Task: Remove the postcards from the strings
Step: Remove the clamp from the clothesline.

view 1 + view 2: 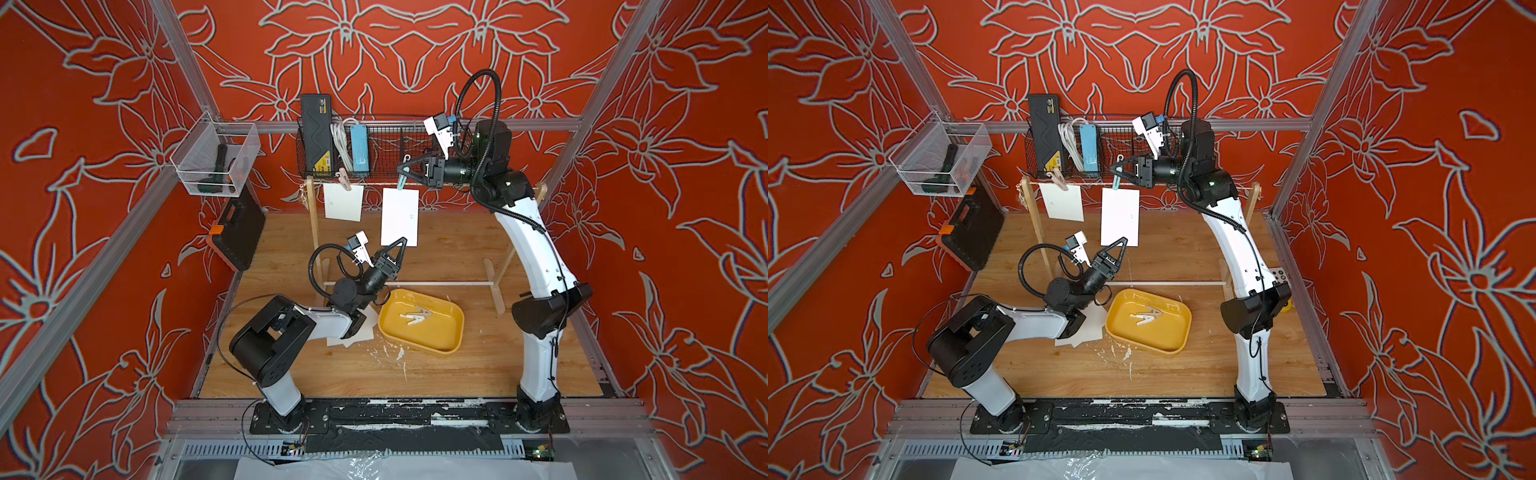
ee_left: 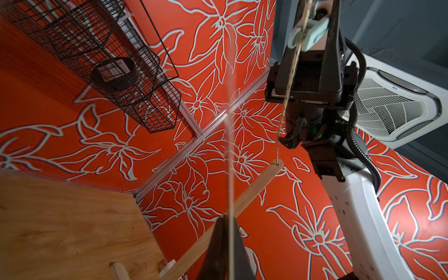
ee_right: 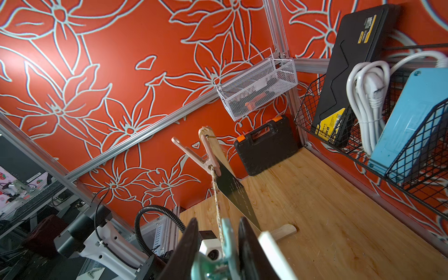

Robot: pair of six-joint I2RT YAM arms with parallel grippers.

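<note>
The string (image 2: 288,80) runs between two wooden posts. Two white postcards hang from it in both top views. The left postcard (image 1: 344,202) hangs from a pink clothespin (image 1: 344,178). A teal clothespin (image 1: 401,181) holds the middle postcard (image 1: 400,214). My right gripper (image 1: 402,169) is shut on that teal clothespin (image 3: 228,238) at the string. My left gripper (image 1: 401,242) is shut on the middle postcard's lower edge, which shows edge-on (image 2: 229,145) in the left wrist view. More loose postcards (image 1: 357,337) lie on the table, partly under my left arm.
A yellow tray (image 1: 446,338) on the table holds white clothespins (image 1: 415,318). A white rod (image 1: 436,284) joins the posts' feet. A black wire basket (image 1: 386,145) hangs just behind the string. A white mesh basket (image 1: 216,160) and a black case (image 1: 239,232) are at the left wall.
</note>
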